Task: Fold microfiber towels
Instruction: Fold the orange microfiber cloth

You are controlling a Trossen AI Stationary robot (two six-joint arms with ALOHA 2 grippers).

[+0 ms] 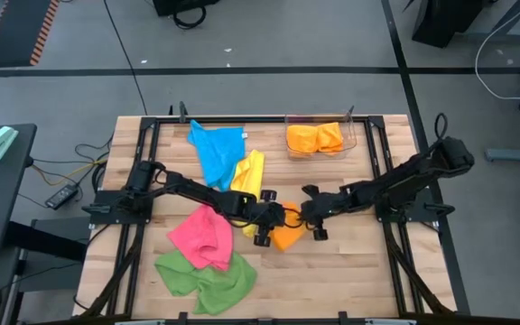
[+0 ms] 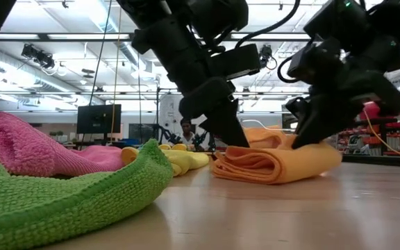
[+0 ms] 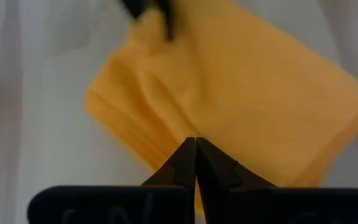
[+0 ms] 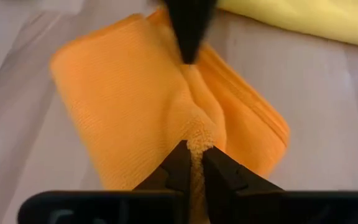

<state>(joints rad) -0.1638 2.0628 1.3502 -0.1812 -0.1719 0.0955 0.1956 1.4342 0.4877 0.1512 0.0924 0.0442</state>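
An orange towel [image 1: 285,236], folded into a thick pad, lies flat on the wooden table [image 1: 359,271] between my two grippers. My left gripper [image 1: 273,217] comes at it from the table's left and is shut at its edge [image 3: 196,144]. My right gripper [image 1: 307,215] comes from the right and is shut on a bunch of the same towel [image 4: 197,144]. Blue [image 1: 217,149] and yellow [image 1: 249,173] towels lie spread behind, while pink [image 1: 201,236] and green [image 1: 208,278] ones lie crumpled at the near left. My left gripper has its shut fingertips on the orange towel's upper layer near one edge [image 4: 190,65], slanting down from the table's left. A raised crease runs from there toward the other gripper. How many layers it has, I cannot tell. The towel lies on the table. My right gripper pinches a small raised bunch of the orange towel's top layer [image 4: 199,134] between its two fingertips, slanting down from the table's right. The crease [image 4: 197,99] runs from this bunch to the left gripper's tip. The rest of the towel rests on the table.
A clear bin [image 1: 355,135] holding folded orange towels stands at the far right. The pink and green towels fill the near left [image 2: 61,187]. Bare wood lies to the near right of the orange towel. A person sits in the room far behind [image 2: 185,128].
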